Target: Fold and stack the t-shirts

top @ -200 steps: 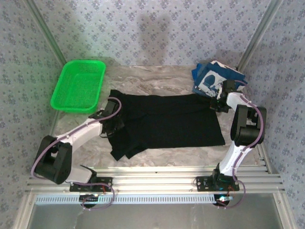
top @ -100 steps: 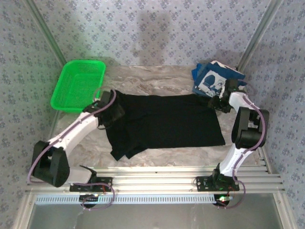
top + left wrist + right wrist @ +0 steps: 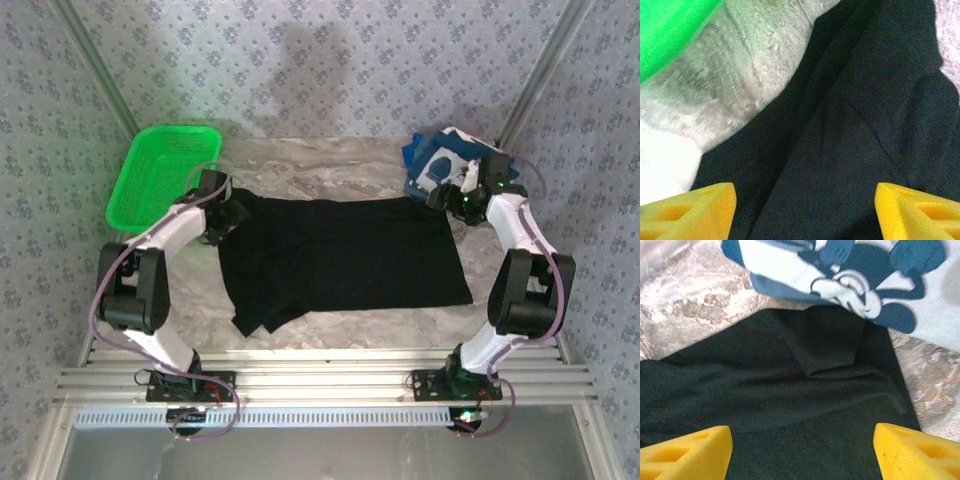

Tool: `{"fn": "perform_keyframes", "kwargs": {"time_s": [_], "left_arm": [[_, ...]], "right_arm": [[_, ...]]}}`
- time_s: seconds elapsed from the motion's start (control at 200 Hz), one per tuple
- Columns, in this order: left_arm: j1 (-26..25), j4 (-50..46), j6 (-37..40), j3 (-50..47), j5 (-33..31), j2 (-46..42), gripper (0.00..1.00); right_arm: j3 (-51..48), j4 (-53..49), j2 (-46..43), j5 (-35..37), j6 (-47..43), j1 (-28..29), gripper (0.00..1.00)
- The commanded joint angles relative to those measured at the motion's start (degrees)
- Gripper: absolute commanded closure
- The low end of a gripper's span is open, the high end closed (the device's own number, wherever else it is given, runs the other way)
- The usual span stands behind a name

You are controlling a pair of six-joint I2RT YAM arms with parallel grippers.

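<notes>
Black t-shirt [image 3: 345, 255]: left gripper [image 3: 228, 216], right gripper [image 3: 447, 197] reached farther.

In the left wrist view the basket [image 3: 670, 30] is a green blur cut by the top-left corner, and the black shirt [image 3: 850, 125] runs off the right and bottom edges. In the right wrist view the top edge crops the navy shirt [image 3: 850, 275] and its print.

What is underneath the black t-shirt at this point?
The black t-shirt lies spread on the marbled tabletop, which shows along its edges. The opaque cloth covers whatever lies directly beneath it. No bulge suggests anything there.
</notes>
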Motion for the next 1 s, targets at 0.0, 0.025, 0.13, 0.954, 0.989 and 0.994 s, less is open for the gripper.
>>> {"fn": "perform_keyframes", "kwargs": {"time_s": [0.0, 0.025, 0.13, 0.954, 0.989, 0.994], "left_arm": [[1.03, 4.22, 1.59, 5.86, 1.73, 4.14, 0.28], [1.02, 4.47, 1.44, 6.38, 1.51, 5.14, 0.28], [1.12, 5.33, 0.34, 8.55, 0.99, 9.01, 0.29], [5.79, -7.56, -0.93, 8.91, -6.99, 11.43, 0.86], [5.83, -7.55, -0.69, 9.15, -6.27, 11.6, 0.82], [5.81, -7.57, -0.67, 9.17, -6.15, 11.66, 0.82]], "right_arm": [[2.27, -2.04, 3.55, -0.91, 0.19, 1.63, 0.24], [2.57, -2.21, 4.05, -0.28, 0.02, 1.96, 0.24], [2.81, -2.27, 5.75, 1.27, -0.28, 3.16, 0.24], [0.01, 0.59, 10.16, 11.83, 6.63, 4.46, 0.32], [-0.04, 0.68, 10.07, 12.04, 6.77, 4.49, 0.32], [0.0, 0.7, 10.06, 12.02, 6.81, 4.47, 0.32]]}}
